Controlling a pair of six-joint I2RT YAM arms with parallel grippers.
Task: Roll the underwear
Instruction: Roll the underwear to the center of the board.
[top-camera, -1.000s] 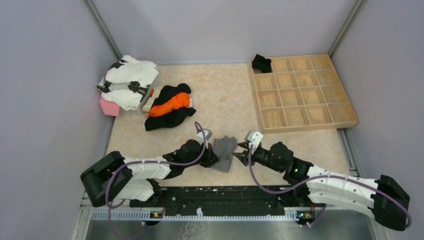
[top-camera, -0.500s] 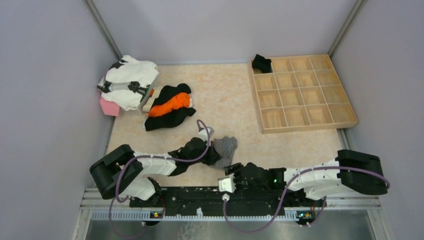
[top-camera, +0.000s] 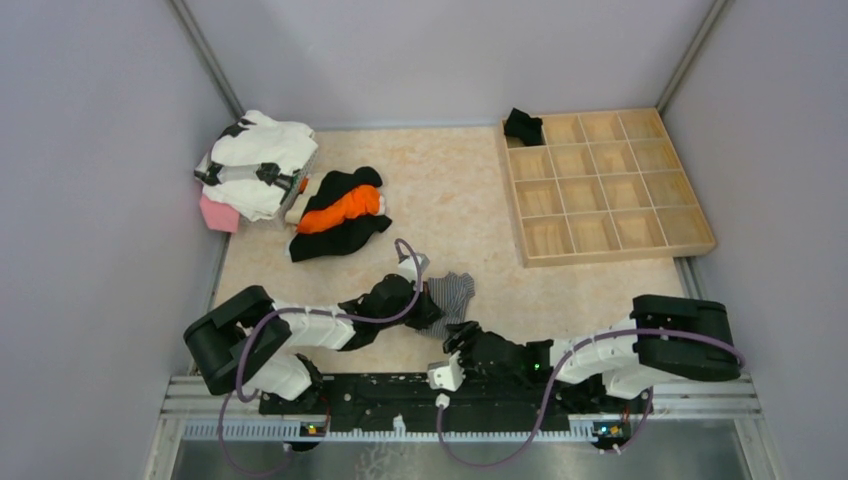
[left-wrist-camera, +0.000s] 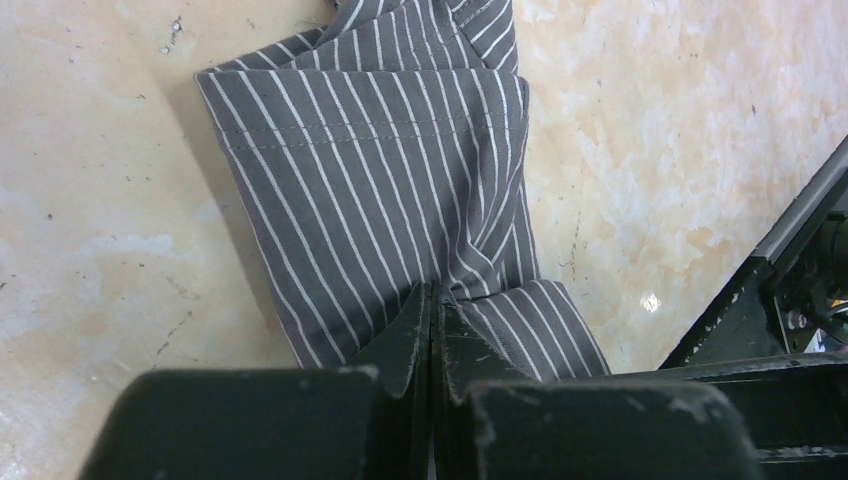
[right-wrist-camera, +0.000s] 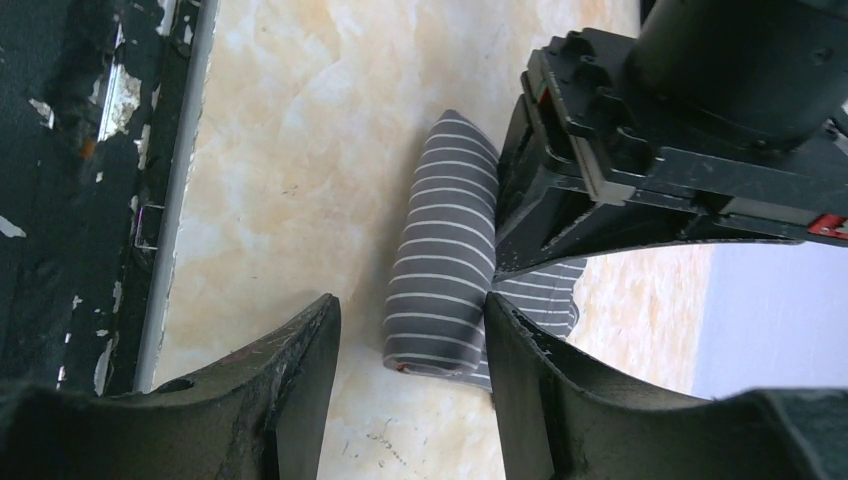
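Observation:
The grey striped underwear lies on the table near the front edge, its near end curled into a roll. My left gripper is shut on the cloth's near left edge; in the left wrist view the jaws pinch a fold of the striped cloth. My right gripper is open and empty, low over the table just in front of the roll, which shows between its fingertips without touching them. The black underwear sits in the far left corner compartment of the wooden tray.
A black and orange clothes heap lies at left centre. A white and black pile and a pink block sit at the far left. The black base rail runs along the near edge, close to the right gripper.
The right arm has swung from the cloth's right side round to the near edge and now faces the cloth's near end, open. The left gripper stays shut on the cloth.

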